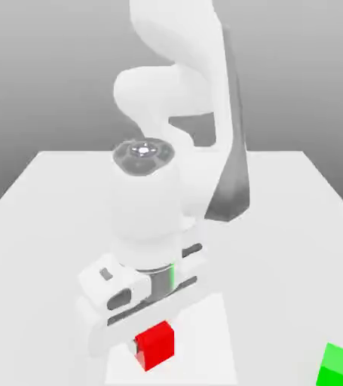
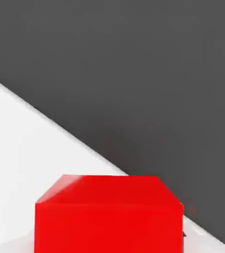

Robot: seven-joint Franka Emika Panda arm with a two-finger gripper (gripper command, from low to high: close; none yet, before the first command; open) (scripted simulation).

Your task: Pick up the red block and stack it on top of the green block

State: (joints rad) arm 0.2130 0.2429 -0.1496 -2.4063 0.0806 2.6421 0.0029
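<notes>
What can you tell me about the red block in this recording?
The red block is a plain, glossy, uniformly red cube with sharp edges and no markings. In the exterior view it sits directly beneath the arm's claw, close against the claw's white body, with the white table below. The hand view shows it close up, top face lit. It stands apart from the green block, which lies toward the exterior view's right.

Red block [image 1: 156,344] sits directly under the arm's hand, low near the white table [image 1: 46,196]. Green block [image 1: 338,366] stands well apart toward the exterior view's right. Bare tabletop lies between them; nothing stands above the green block.
</notes>
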